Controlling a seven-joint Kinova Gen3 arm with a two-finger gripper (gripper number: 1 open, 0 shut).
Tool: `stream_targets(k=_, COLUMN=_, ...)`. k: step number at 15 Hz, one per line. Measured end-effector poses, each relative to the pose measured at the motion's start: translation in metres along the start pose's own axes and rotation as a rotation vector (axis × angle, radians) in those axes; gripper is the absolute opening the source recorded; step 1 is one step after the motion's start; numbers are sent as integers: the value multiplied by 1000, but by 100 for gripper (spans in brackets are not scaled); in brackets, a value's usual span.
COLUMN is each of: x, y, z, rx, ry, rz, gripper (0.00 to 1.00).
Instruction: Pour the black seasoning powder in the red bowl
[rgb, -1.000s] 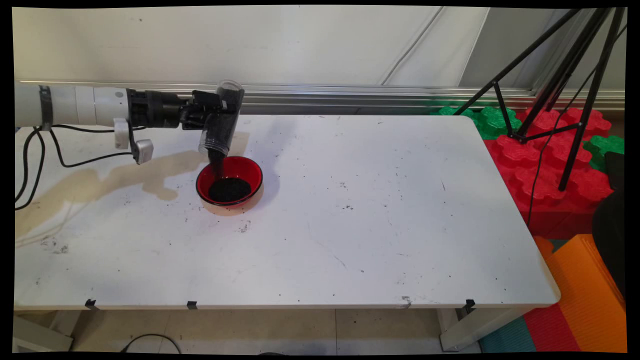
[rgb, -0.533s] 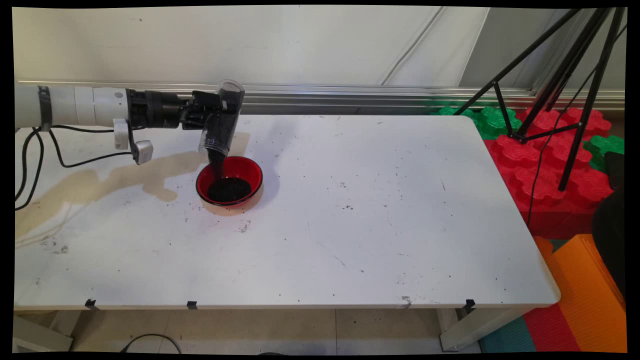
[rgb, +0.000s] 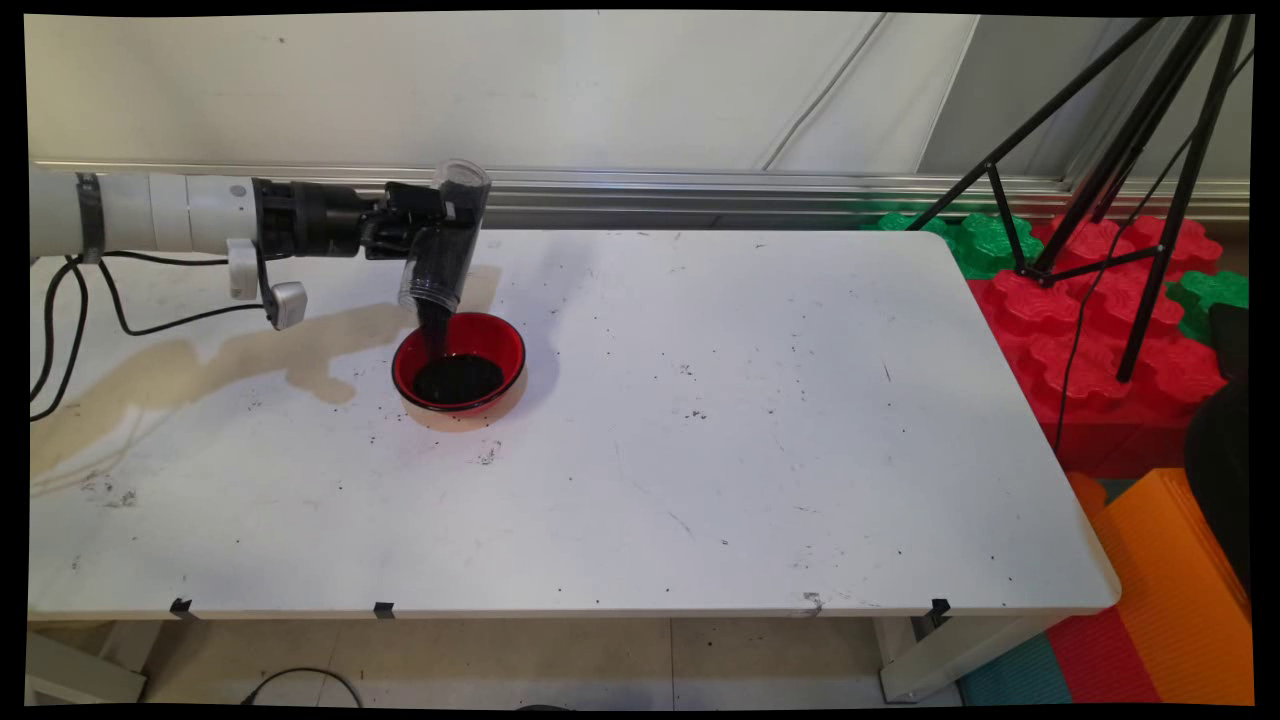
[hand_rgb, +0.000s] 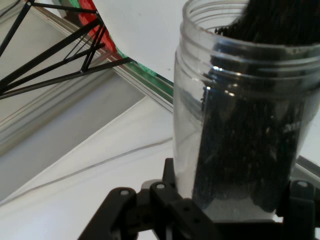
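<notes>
Gripper (rgb: 425, 228) clamped on clear jar (rgb: 443, 240), tipped mouth-down above red bowl (rgb: 459, 362) on counter (rgb: 700, 420); black grains (rgb: 458, 378) pooled in bowl, some left in jar.

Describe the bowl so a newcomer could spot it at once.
On the white table, look to the far left part, beside the arm's tan shadow. The bowl sits below the upturned clear jar in the pincer: red, round, holding a dark heap.

You're in a lab: robot arm (rgb: 150, 212), stained white table (rgb: 700, 450), tripod (rgb: 1120, 180), foam mats (rgb: 1100, 330).
</notes>
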Motion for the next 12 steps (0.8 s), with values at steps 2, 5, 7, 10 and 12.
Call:
stream_targets(k=2, x=0, y=0, z=0, rx=0, ry=0, rz=1, gripper=0)
stream_targets(k=5, x=0, y=0, z=1, rx=-1, ry=0, rz=1, gripper=0)
stream_targets(k=7, x=1, y=0, z=1, rx=-1, ry=2, rz=-4, gripper=0)
stream_targets(k=10, x=2, y=-1, z=2, rx=-2, ry=6, rz=-20, gripper=0)
stream_targets(k=12, x=2, y=-1, z=2, rx=-3, ry=8, rz=-30, gripper=0)
